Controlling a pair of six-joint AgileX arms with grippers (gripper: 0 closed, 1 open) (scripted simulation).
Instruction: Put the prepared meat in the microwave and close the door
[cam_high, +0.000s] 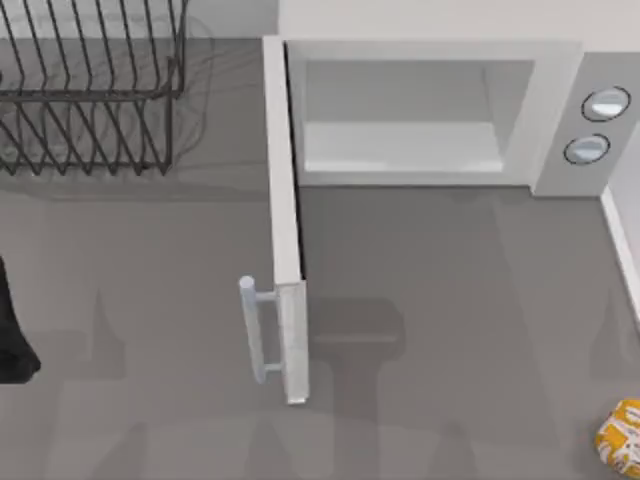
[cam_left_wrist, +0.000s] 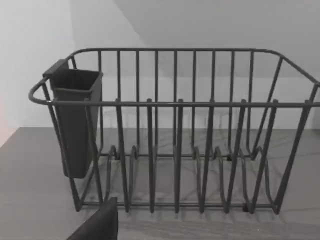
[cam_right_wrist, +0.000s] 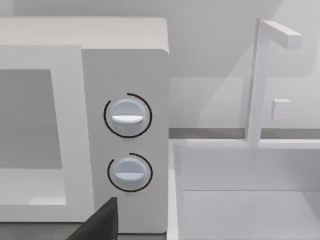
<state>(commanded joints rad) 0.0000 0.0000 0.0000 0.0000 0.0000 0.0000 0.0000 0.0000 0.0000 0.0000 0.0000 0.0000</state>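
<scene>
One prepared meat chunk (cam_high: 622, 434) on counter (cam_high: 450, 300): looks light, soft, maybe slippery; grip across middle. Pincer states: cannot tell.

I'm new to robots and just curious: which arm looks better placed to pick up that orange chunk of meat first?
Probably the right arm. The prepared meat lies at the table's right edge, near its front. The left arm sits at the far left, with the open door in between.
</scene>
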